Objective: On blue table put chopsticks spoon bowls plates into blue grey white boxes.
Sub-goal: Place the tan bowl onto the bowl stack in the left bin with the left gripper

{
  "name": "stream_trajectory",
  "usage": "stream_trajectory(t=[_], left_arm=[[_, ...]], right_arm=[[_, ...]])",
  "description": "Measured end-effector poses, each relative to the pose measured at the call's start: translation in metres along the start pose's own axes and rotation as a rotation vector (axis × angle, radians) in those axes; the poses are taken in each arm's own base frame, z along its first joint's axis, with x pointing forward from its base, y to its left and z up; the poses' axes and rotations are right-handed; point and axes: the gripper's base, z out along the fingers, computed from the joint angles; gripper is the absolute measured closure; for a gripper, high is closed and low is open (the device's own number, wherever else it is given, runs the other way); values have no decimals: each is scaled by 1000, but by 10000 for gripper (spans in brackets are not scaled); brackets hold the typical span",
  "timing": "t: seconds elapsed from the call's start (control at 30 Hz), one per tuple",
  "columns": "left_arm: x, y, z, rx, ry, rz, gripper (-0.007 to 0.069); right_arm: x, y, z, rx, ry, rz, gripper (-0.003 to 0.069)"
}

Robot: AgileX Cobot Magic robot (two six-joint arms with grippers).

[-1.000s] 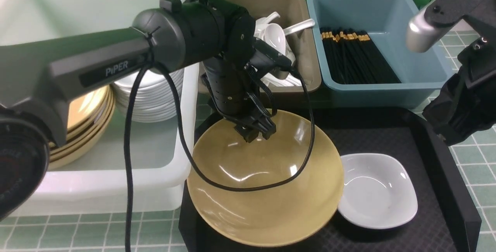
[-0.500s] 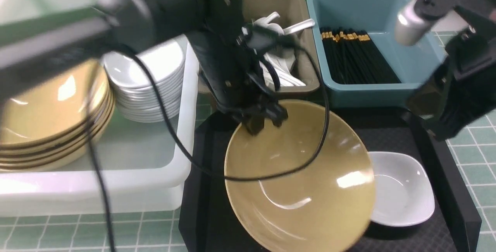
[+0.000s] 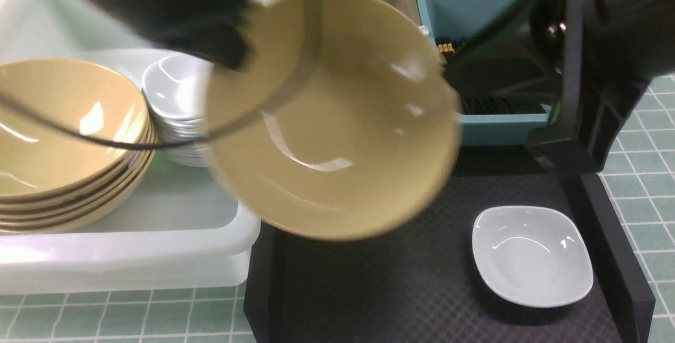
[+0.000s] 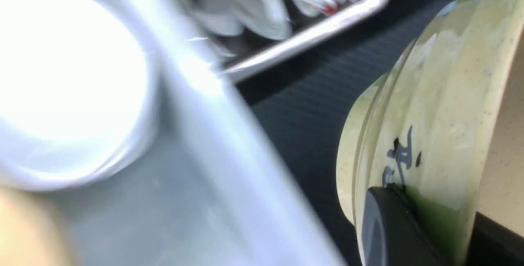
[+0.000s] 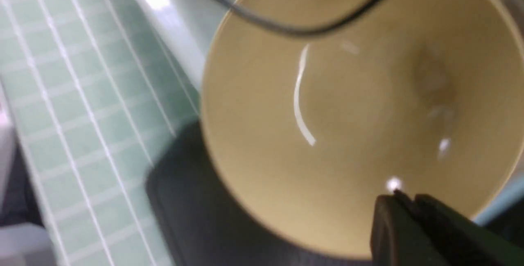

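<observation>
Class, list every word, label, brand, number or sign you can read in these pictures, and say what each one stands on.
Nothing can be read outright in any view.
Dark grey brush-like mark, perhaps a written character, on the outer wall of the raised yellow bowl: too blurred to read.
No lettering shows on the white dish or the black tray.

Yellow bowl (image 3: 348, 137) glossy glazed, white dish (image 3: 532, 256) glossy, black tray (image 3: 379, 285) matt w/ textured grid, white tub (image 3: 132, 264) smooth translucent plastic.

Front overview and close wrist views share the bowl (image 3: 337, 121).
</observation>
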Motion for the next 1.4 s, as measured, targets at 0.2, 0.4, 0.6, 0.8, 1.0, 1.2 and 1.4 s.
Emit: stream_trajectory(t=[0.2, 0.4, 0.6, 0.8, 1.0, 1.2, 1.4], left_arm=[[55, 64, -73, -230, -159, -290, 618], [94, 121, -107, -398, -322, -598, 618], [101, 160, -100, -454, -351, -693, 618], [110, 207, -65, -459, -233, -787, 617], [116, 228, -47, -455, -169, -821, 581], [119, 233, -45, -483, -148, -811, 417], [119, 232, -48, -499, -131, -809, 160]], right_arm=[[-28, 24, 30, -87, -10, -93, 572], [-50, 38, 67, -140, 32, -169, 572], [-56, 39, 75, -147, 46, -202, 572], [-56, 38, 75, -139, 55, -223, 572], [-56, 38, 75, -141, 57, -241, 570], [-56, 38, 75, -141, 55, -262, 568], [-55, 36, 75, -124, 65, -272, 564]])
